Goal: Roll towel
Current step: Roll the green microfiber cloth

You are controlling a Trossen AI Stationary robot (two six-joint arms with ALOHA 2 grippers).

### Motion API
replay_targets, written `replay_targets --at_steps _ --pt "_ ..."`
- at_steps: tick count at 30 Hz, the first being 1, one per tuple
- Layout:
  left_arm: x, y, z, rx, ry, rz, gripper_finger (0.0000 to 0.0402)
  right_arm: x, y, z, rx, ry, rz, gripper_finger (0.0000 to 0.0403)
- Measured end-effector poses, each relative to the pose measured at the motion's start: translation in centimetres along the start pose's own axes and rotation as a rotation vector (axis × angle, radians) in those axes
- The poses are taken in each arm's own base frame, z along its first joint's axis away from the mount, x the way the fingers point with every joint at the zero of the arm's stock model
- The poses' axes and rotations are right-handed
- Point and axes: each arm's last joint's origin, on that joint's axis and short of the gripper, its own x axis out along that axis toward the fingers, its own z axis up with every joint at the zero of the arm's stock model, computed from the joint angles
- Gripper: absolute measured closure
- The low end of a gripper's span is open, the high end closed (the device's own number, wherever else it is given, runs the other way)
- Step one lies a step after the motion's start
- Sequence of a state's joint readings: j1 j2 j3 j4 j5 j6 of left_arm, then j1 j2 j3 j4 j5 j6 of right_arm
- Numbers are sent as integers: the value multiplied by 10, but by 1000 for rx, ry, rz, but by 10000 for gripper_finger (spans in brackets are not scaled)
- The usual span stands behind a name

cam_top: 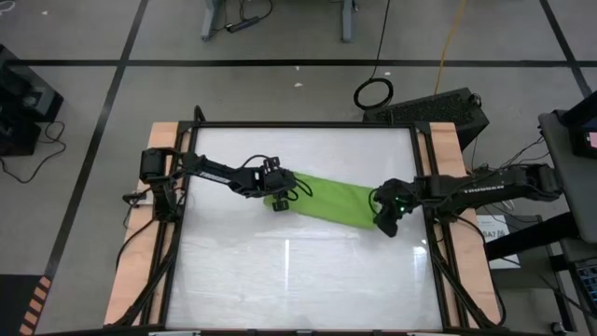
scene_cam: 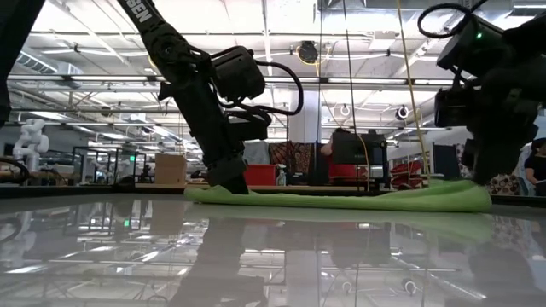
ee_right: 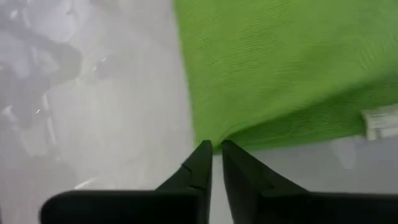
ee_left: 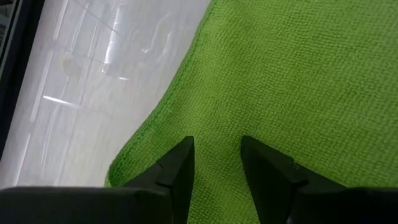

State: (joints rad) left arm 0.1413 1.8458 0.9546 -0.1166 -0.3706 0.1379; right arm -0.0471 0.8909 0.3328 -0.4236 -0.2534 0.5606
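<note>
Overhead, one white table (cam_top: 298, 280) fills the centre of the frame, edged by two pale wooden side boards (cam_top: 140, 271) and a dark metal frame, with grey floor and black floor tape around it. One black box (cam_top: 438, 107) sits against the table's upper right edge, and a coiled cable ring (cam_top: 373, 92) lies on the floor just above it.

Two dark arms reach in, one from each side. Between them lies a single lime-green towel (cam_top: 334, 199), stretched in a slanting band from centre frame down toward the right, flat on the tabletop and partly folded along its length; nothing else rests on the table surface.

At centre frame, the left gripper (cam_top: 280, 199) is pressed down on the towel's left end; its wrist view shows the two fingers (ee_left: 177, 171) standing partly apart with the cloth running under and between them. At centre right, the right gripper (cam_top: 384, 225) sits at the towel's right end; its fingers (ee_right: 199, 167) are nearly together, a thin gap between them, tips at the cloth's edge, and whether they grip it cannot be told. One small white label (ee_right: 380, 121) shows at that edge.

Across the table in the level view, a cluttered workshop lies behind, and a person (scene_cam: 537, 170) is partly seen at far right.
</note>
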Motion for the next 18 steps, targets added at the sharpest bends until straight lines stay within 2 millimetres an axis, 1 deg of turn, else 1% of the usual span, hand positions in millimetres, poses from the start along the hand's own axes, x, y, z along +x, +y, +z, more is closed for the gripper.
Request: replay_targets --at_steps 6,9,12,15,18 --pt "0 0 0 0 0 0 261 1 5 -3 -47 22 31 299" --pt "0 0 0 11 0 0 261 -2 7 -4 -84 7 43 274" --pt "0 0 0 40 -2 0 261 -6 9 -3 -172 -46 34 266" --pt "0 0 0 80 -3 1 261 -8 10 -1 -285 -112 -15 264" --pt "0 0 0 142 -4 1 261 -8 13 5 -340 -211 -73 264"
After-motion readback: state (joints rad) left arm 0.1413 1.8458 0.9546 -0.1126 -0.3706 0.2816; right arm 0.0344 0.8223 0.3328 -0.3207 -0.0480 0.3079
